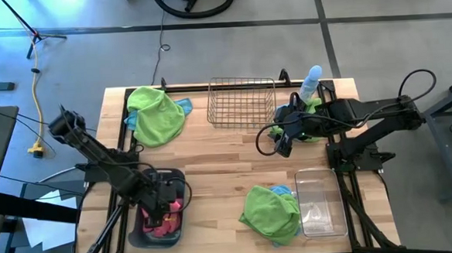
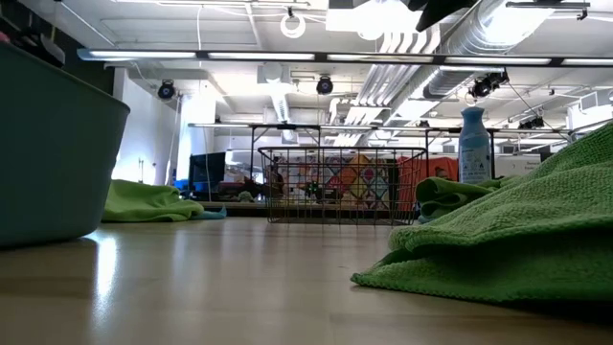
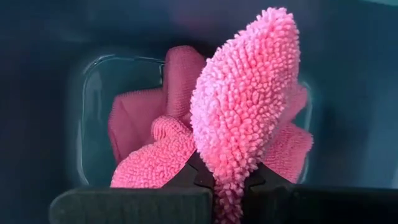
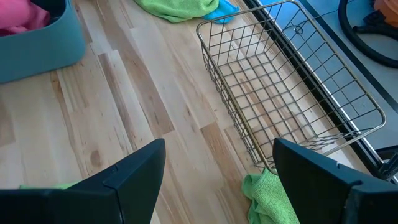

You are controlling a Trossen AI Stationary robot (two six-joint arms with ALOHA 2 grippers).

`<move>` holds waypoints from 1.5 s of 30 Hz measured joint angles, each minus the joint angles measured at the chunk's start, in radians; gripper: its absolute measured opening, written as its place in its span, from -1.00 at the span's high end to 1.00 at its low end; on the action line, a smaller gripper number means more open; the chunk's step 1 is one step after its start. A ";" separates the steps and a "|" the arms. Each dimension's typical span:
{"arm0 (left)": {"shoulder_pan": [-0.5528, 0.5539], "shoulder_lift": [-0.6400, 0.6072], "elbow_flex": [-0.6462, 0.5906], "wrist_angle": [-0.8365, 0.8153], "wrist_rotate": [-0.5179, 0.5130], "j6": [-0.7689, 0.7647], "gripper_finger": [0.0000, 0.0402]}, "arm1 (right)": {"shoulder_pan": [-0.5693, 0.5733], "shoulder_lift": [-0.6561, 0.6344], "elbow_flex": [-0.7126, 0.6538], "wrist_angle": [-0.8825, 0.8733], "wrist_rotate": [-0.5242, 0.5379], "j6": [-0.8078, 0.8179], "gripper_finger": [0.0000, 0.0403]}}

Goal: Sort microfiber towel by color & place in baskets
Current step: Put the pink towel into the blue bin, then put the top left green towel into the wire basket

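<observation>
The left gripper [image 1: 166, 198] hangs over the dark grey-blue plastic tub [image 1: 135, 230] at the bench's [image 1: 213, 174] near left corner, its fingers clamped on a shaggy pink towel [image 3: 245, 106] that stands up between them in the left wrist view, with more pink cloth [image 3: 134, 127] bunched on the tub floor below. The right gripper [image 4: 217, 171] hovers above the bench near the far right corner, just beside the brass-coloured wire-mesh basket [image 1: 242, 102], fingers spread wide with nothing between them (only bare wood and a scrap of green cloth show under it). That basket stands at the middle of the far edge. The clear plastic tub [image 1: 320, 202] sits at the near right corner, and a green towel [image 1: 271, 211] with a bit of blue cloth showing at its edge lies touching the tub's left side. Another green towel [image 1: 155, 113] over blue cloth is heaped at the far left corner. A third green towel [image 1: 312, 106] lies under the right arm by the pale blue spray bottle [image 1: 311, 80], which stands at the far edge.
</observation>
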 joint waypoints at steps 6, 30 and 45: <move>-0.006 0.086 0.000 0.000 0.003 -0.024 1.00 | 0.000 0.000 0.000 0.000 0.000 0.000 -0.46; -0.016 0.285 0.000 0.116 0.030 -0.027 0.42 | 0.000 0.000 0.000 0.000 0.001 -0.003 -0.46; 0.071 0.080 0.000 0.083 0.202 0.011 -0.24 | 0.000 0.000 0.000 0.000 0.001 -0.013 -0.46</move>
